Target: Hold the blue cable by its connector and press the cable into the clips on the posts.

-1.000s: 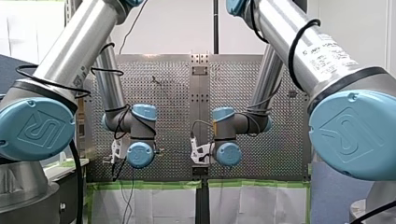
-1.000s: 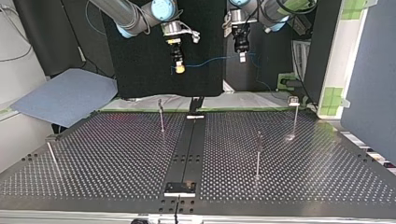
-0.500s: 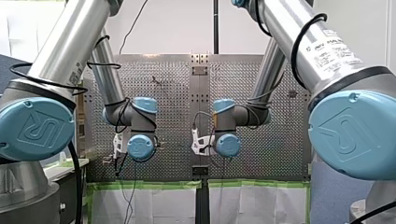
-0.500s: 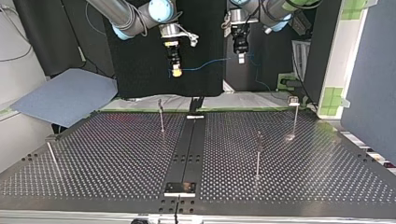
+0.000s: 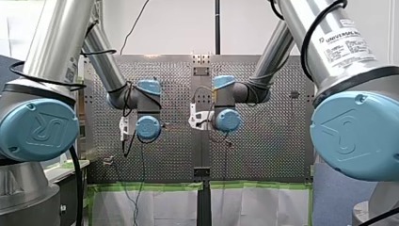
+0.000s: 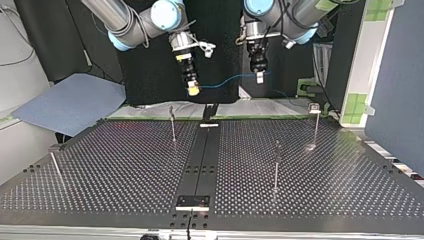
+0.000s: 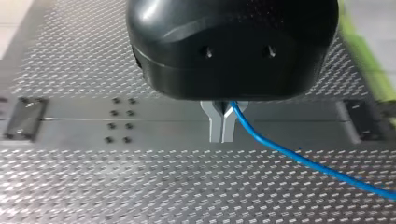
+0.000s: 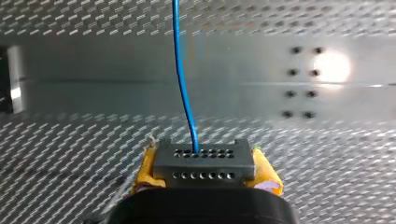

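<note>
The blue cable (image 8: 183, 88) is hanging in the air between the two grippers, well above the table (image 6: 125, 165) and apart from all the posts (image 6: 173, 125), so none of it is sitting in a clip (image 6: 314, 107) yet. The right gripper (image 8: 204, 173) is clamping its yellow pads (image 8: 145, 170) on both sides of the grey connector (image 8: 203, 161). The left gripper (image 7: 221, 133) is pressing its metal fingers (image 7: 215, 128) together, with the cable seemingly pinched between them near their roots. The cable is looking thin, light and limp: it is sagging in a shallow curve across the gap, so it is likely going to bend wherever it is pushed rather than hold a line, and it may be prone to sliding through smooth metal under a hard pull. The connector is looking like the only stiff, blocky part, which is making it the sound place to take hold, with a second grip further along drawing the span taut enough to press into a clip. The right wrist view is showing the connector's rows of holes and the cable leaving its middle, which the top view is rendering too small to read. The top view alone is showing the posts and where the cable is hanging relative to them, while the front view is showing mostly the wrists (image 5: 148, 128), with the fingers hidden
</note>
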You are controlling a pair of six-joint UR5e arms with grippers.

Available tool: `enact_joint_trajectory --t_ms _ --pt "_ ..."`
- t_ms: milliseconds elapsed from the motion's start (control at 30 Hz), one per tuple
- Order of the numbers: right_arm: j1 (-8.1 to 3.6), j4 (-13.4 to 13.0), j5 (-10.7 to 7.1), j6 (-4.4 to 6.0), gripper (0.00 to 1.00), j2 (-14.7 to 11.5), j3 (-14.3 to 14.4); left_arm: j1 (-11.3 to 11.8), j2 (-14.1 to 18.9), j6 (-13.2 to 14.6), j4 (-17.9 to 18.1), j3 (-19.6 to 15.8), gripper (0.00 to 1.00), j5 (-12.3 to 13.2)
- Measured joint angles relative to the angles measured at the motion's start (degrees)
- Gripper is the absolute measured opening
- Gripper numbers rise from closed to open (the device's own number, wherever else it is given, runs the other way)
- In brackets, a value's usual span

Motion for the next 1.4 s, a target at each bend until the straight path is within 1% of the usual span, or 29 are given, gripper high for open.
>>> enact_joint_trajectory --t_ms 100,233,367,467,567,700,867,1067,1233,1400 --pt "-0.05 1.81 -0.84 0.2 0.0 -1.8 -1.74 0.69 1.91 -0.03 -1.91 1.27 0.0 -0.02" --pt "-0.18 3.89 -1.34 0.4 0.0 -3.88 -3.8 1.6 4.16 -0.29 -4.14 2.14 0.0 -0.03" --pt "-0.27 5.89 -2.17 0.98 0.0 -5.94 -5.76 2.71 6.2 -0.33 -6.16 2.69 0.0 -0.07" --pt "-0.31 6.61 -2.89 1.34 0.0 -7.39 -6.66 3.56 7.72 -0.52 -7.7 3.23 0.0 0.04" --pt "-0.32 6.85 -3.22 1.51 0.0 -8.21 -7.01 4.26 9.37 -1.32 -9.35 4.1 0.0 0.37" --pt "-0.33 7.7 -4.16 2.25 0.0 -8.29 -8.05 5.07 11.39 -1.89 -11.35 5.67 0.0 1.77" --pt "-0.33 9.41 -5.15 2.61 0.0 -8.09 -10.15 6.06 13.74 -1.4 -14.05 7.66 0.0 3.57" --pt "-0.15 10.78 -5.32 2.65 0.0 -7.87 -11.81 7.34 12.71 -0.78 -17.53 10.17 0.0 4.04" --pt "0.08 11.85 -5.28 2.65 0.0 -7.67 -13.13 8.75 13.86 1.07 -20.3 10.55 0.0 4.15" --pt "0.29 12.82 -5.09 2.65 0.0 -6.77 -14.53 9.52 12.94 0.11 -23.09 11.61 0.0 6.01"
